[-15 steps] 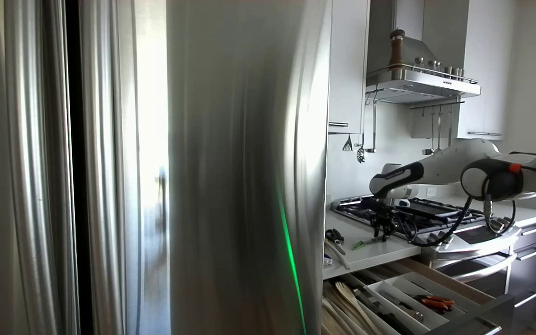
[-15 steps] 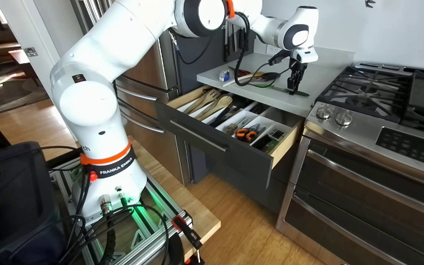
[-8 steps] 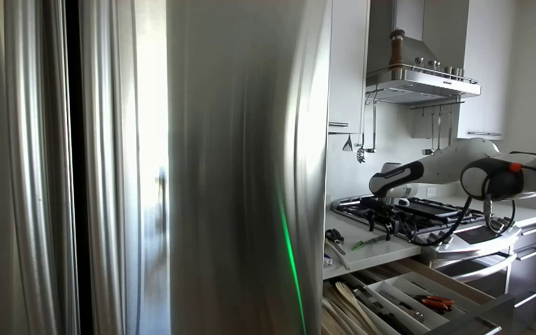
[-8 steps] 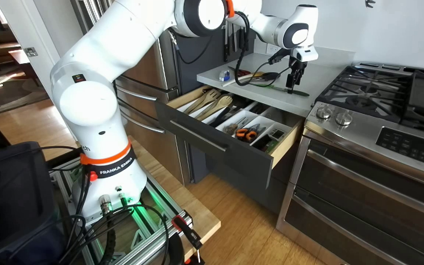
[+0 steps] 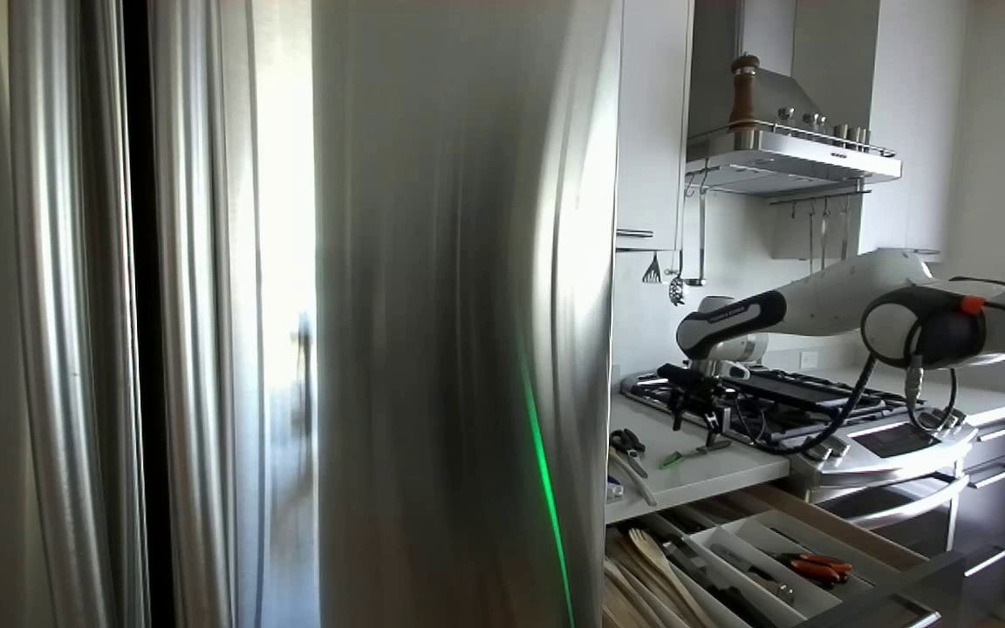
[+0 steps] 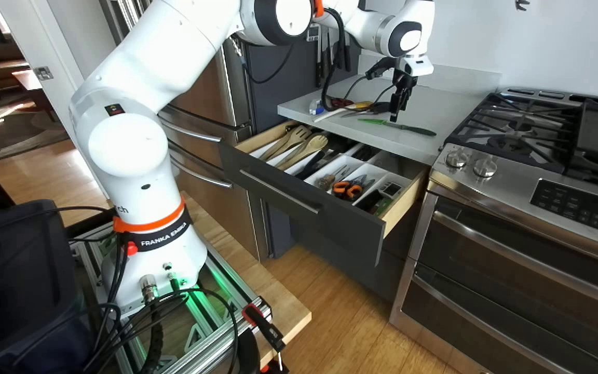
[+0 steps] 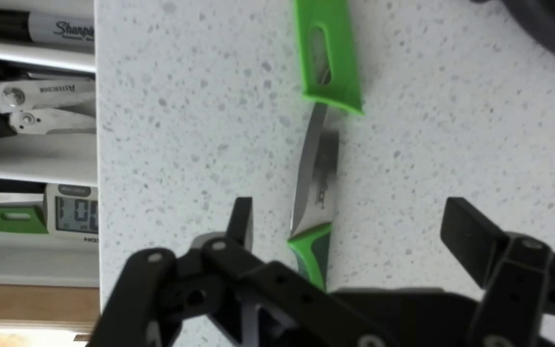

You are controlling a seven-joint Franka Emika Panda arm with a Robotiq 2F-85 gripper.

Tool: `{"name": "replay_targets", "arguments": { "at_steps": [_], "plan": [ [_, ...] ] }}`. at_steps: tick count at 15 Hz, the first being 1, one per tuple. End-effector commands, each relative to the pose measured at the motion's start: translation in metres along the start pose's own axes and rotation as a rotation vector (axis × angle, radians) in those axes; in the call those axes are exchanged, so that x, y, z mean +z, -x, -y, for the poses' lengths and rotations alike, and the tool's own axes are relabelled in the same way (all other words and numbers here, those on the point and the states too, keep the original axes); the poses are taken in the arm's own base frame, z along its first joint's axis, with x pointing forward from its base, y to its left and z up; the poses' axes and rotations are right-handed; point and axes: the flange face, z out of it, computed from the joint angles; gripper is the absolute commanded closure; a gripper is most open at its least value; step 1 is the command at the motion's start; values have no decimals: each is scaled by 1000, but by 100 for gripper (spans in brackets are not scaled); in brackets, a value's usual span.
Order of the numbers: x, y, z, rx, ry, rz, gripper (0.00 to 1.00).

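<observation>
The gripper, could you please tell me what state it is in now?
Gripper: open, holding nothing; the green-handled knife lies on the counter.

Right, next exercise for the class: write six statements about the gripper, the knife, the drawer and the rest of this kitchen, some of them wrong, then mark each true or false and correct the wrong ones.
1. The gripper is open. True.
2. It is holding the knife. False: the knife lies unheld on the countertop.
3. The drawer is shut. False: it stands open.
4. A digital timer lies in the drawer. True.
5. The scissors in the drawer have blue handles. False: they are orange.
6. A pepper mill stands on the range hood. True.
</observation>
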Motion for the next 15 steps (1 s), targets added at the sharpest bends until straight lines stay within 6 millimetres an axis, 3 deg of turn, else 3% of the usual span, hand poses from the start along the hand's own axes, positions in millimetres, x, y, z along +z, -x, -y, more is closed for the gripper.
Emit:
{"name": "replay_targets", "arguments": {
  "at_steps": [1,8,15],
  "plan": [
    [0,26,4,32,28,21,0],
    [11,59,7,95,57,19,0],
    [16,54,0,63,50,3,0]
  ]
}}
